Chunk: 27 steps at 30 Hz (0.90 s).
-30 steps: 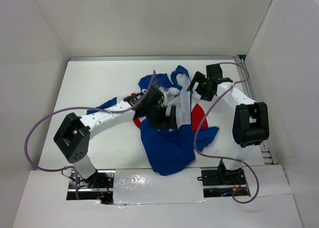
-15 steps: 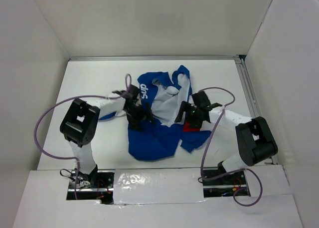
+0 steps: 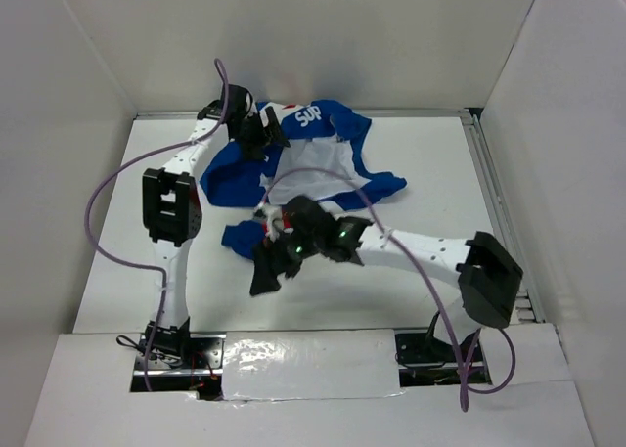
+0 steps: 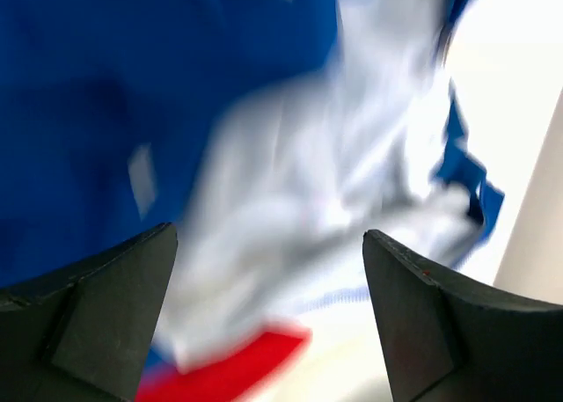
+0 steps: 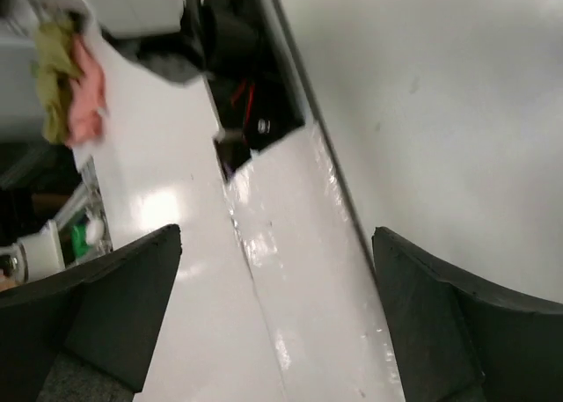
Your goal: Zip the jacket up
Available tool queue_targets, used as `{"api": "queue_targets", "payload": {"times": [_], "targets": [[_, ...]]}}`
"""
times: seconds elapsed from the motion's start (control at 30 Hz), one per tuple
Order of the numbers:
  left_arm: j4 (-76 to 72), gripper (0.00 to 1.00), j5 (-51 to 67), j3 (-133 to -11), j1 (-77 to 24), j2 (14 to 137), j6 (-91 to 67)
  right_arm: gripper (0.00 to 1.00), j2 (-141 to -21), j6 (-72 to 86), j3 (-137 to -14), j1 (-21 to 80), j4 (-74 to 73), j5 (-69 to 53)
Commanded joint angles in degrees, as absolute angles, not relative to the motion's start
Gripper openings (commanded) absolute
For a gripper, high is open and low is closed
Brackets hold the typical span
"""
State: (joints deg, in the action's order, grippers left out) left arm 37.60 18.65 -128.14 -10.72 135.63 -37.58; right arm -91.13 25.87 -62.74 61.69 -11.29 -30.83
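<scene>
The jacket (image 3: pixel 333 126) lies spread at the back middle of the table, royal blue with its white lining (image 3: pixel 318 163) facing up and white lettering near the back edge. My left gripper (image 3: pixel 262 134) is open at the jacket's far left part, well above the cloth. In the left wrist view the blurred jacket (image 4: pixel 88 112) shows blue, white and a red panel (image 4: pixel 229 367) between the open left gripper's (image 4: pixel 268 244) jaws. My right gripper (image 3: pixel 266 269) is open and empty, over bare table in front of the jacket's near-left corner. The right wrist view shows the right gripper (image 5: pixel 277 235) over the table's front edge. The zipper is not discernible.
White enclosure walls stand on the left, back and right. A metal rail (image 3: pixel 494 188) runs along the right side. Purple cables (image 3: pixel 103 188) loop from both arms. The taped front panel (image 3: pixel 303 354) and the left arm's base (image 5: pixel 251 116) lie at the near edge.
The left arm swung from the table's middle to the far back left, and the jacket moved back and spread out. The right arm swept left to the front of the jacket.
</scene>
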Motion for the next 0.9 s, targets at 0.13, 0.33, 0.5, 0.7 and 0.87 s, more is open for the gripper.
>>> {"api": "queue_targets", "payload": {"times": [0.13,0.33,0.5,0.7,0.87], "targets": [[32.3,0.99,15.0,-101.0,-12.0,105.1,-35.3,1.00,-79.4,26.4,-64.3,38.4,-13.1,-22.0],[29.9,0.99,15.1,-76.1,-18.7,87.3,-43.0,1.00,-91.6,24.6,-75.6,21.4,-16.2,-13.6],[26.2,0.99,17.1,-59.5,-25.0,80.9,-48.9,1.00,-112.7,23.1,-95.2,18.3,-26.8,-10.8],[24.8,0.99,19.7,-55.7,-26.5,87.5,-51.3,1.00,-122.3,25.3,-99.7,19.2,-32.8,-1.2],[27.5,0.99,18.0,-63.7,-21.7,101.5,-50.4,1.00,-113.2,28.9,-84.7,19.4,-30.0,-6.6]]}}
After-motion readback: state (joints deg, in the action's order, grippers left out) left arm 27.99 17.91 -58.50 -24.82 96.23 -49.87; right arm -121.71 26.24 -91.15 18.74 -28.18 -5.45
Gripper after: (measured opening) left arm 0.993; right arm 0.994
